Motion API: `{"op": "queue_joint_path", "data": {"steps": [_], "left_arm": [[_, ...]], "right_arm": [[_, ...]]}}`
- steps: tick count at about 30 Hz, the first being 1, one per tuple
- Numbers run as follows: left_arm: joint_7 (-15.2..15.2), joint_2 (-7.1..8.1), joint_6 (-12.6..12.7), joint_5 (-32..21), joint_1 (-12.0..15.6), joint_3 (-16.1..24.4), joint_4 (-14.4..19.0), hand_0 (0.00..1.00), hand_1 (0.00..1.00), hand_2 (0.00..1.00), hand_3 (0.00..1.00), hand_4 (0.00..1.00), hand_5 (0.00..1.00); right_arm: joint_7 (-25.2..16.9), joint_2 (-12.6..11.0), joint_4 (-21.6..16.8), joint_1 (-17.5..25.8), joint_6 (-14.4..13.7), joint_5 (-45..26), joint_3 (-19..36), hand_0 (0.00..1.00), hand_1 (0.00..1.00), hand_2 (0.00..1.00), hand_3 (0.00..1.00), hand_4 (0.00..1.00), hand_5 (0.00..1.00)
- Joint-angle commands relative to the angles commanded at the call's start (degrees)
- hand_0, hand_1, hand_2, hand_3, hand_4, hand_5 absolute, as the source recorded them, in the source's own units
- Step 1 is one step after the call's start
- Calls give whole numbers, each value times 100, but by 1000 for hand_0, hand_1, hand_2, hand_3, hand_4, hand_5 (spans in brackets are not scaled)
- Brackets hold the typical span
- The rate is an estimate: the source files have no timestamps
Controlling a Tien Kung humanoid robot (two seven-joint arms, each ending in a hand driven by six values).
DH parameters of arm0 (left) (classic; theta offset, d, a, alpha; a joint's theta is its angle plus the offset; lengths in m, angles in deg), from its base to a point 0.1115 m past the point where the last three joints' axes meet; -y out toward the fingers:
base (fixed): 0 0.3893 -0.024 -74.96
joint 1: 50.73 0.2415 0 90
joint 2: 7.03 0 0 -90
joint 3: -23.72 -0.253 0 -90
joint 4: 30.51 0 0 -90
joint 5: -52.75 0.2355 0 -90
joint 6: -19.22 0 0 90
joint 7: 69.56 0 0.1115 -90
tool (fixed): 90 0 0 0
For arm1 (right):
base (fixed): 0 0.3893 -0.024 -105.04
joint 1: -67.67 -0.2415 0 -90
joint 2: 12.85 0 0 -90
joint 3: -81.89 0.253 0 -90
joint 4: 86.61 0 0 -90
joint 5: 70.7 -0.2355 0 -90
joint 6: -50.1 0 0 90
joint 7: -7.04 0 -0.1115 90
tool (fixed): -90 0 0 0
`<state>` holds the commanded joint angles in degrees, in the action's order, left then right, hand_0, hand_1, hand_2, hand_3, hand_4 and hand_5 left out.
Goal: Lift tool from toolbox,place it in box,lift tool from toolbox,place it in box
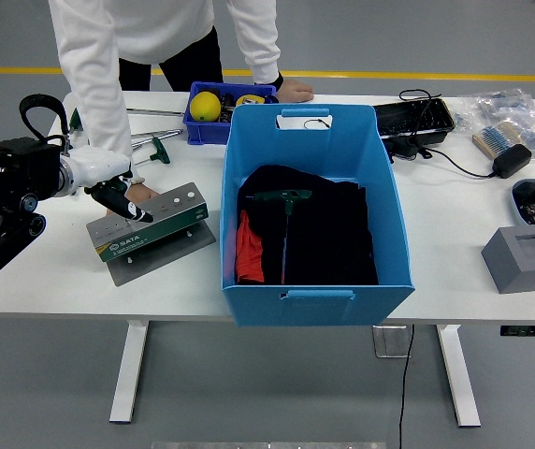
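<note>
Green tool holder (151, 228) lies on white table (62, 271), left of the big blue box (312, 220), tilted, on a grey metal plate; top face shows holes, no tool seen standing in it. One green T-handle tool (282, 208) already lies inside the box on dark cloth, beside a red item (248, 251). More green-handled tools (151, 150) rest on the table behind the holder, near the small blue bin (225, 114).

Left hand (118, 196) comes in from the left, white wrist and black fingers (135, 212), fingertips down over the middle of the holder's back edge; fingers drawn close together, whether they clamp anything cannot be told. Person's hand (142, 193) sits just behind the robot's fingers at the holder's back edge. Person's other hand (294, 91) rests on the far table edge by the small bin, which holds a yellow ball (204, 106).

Right side of table: grey block (524, 257), black tray (413, 119), power adapter (511, 160) with cable
</note>
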<state>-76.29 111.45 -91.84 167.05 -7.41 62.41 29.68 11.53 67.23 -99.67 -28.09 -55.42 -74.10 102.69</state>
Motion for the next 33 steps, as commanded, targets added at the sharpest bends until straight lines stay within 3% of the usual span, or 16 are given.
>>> {"op": "queue_joint_path", "data": {"steps": [3,4,9,10,15,16,33], "left_arm": [[139,2,208,85,7,-13,-7,155,33,80,107,998,586],[187,4,299,108,9,-18,-7,121,2,49,92,998,478],[380,11,783,115,26,11,-2,121,2,49,92,998,478],[406,12,857,88,28,21,-3,101,2,14,61,974,399],[556,17,1220,-41,52,88,17,101,2,14,61,974,399],[594,20,1286,-63,56,106,26,80,2,2,48,906,459],[1093,72,1813,-148,79,313,94,66,2,2,38,879,504]], "right_arm": [[-2,0,0,1,0,-3,0,630,606,673,548,761,663],[-2,-1,0,1,-1,-1,1,630,605,674,548,761,663],[3,2,1,4,-3,15,15,630,605,674,548,761,663],[4,2,0,6,-3,18,16,630,606,673,548,762,663],[18,15,1,21,-15,52,50,630,606,673,548,762,663],[21,18,1,24,-18,62,58,630,606,673,548,761,664],[22,28,8,52,-18,61,76,630,606,675,549,761,663]]}}
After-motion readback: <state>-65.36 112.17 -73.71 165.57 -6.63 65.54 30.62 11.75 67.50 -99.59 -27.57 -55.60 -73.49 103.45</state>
